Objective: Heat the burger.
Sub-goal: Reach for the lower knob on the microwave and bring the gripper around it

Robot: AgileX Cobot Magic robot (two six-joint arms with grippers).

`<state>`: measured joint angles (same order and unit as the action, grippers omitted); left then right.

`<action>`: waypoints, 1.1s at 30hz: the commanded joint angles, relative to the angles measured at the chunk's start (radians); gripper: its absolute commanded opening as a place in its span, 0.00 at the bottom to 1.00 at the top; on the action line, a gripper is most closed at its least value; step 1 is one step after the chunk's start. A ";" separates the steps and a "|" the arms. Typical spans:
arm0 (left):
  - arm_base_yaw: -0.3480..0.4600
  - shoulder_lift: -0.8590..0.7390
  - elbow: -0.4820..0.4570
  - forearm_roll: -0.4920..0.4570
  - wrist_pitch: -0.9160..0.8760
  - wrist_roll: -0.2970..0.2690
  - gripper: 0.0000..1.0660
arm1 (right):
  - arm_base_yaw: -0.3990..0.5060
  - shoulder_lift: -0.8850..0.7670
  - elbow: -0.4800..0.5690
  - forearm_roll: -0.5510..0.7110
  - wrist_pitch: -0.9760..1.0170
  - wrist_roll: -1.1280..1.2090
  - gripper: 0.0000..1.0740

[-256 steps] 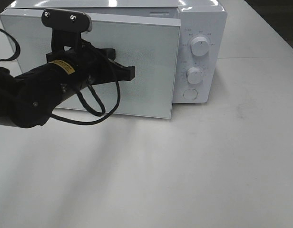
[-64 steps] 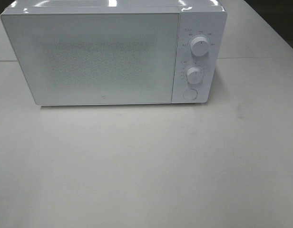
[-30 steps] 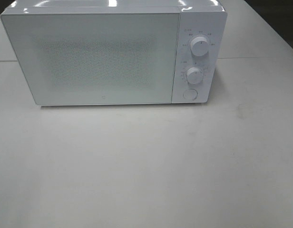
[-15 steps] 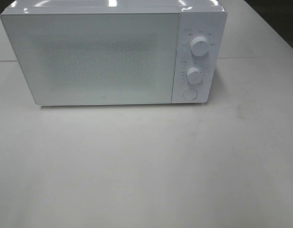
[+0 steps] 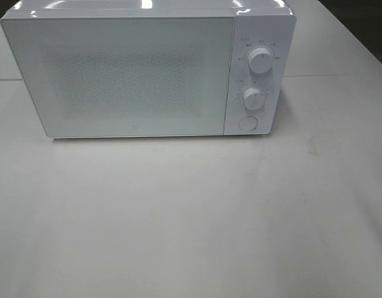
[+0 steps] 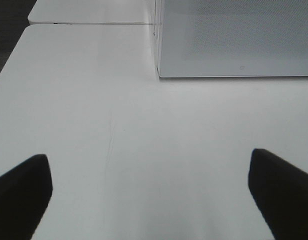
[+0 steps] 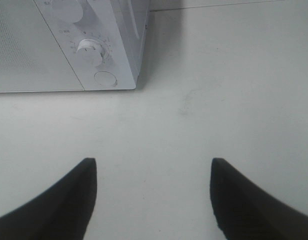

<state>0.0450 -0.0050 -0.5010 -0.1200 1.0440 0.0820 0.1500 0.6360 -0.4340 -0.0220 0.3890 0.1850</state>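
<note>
The burger does not show in any view. A white microwave point(image 5: 147, 68) stands at the back of the table with its door point(image 5: 123, 74) flush and shut, and the speckled window shows nothing inside. Neither arm appears in the exterior high view. My left gripper point(image 6: 149, 195) is open, its dark fingertips point(image 6: 19, 195) far apart over bare table in front of the microwave's point(image 6: 234, 35) left corner. My right gripper point(image 7: 151, 200) is open and holds nothing, hovering over the table in front of the microwave's control panel point(image 7: 94, 50).
The control panel carries an upper knob point(image 5: 260, 60), a lower knob point(image 5: 253, 98) and a round button point(image 5: 247, 123). The white table point(image 5: 191, 217) stretches in front of the microwave. A seam between tabletops runs behind it on the right point(image 5: 340, 76).
Earlier my left arm was at the microwave door, which stood ajar. The door is now shut and the arm has left the overhead view. The microwave has not moved in the last second, but a shadow has come onto the table at the right edge.
</note>
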 commanded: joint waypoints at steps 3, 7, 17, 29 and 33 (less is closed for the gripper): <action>0.000 -0.028 0.003 -0.008 -0.009 -0.005 0.95 | -0.002 0.085 0.002 0.000 -0.071 0.002 0.59; 0.000 -0.028 0.003 -0.008 -0.009 -0.005 0.95 | -0.002 0.162 0.002 -0.003 -0.134 0.004 0.59; 0.000 -0.028 0.003 -0.008 -0.009 -0.005 0.95 | -0.002 0.352 0.104 0.000 -0.583 0.004 0.59; 0.000 -0.028 0.003 -0.008 -0.009 -0.005 0.95 | -0.002 0.508 0.208 0.073 -0.968 -0.062 0.59; 0.000 -0.028 0.003 -0.008 -0.009 -0.005 0.95 | 0.048 0.602 0.208 0.102 -1.021 -0.085 0.59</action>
<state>0.0450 -0.0050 -0.5010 -0.1200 1.0440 0.0820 0.1600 1.1970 -0.2260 0.0590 -0.5840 0.1310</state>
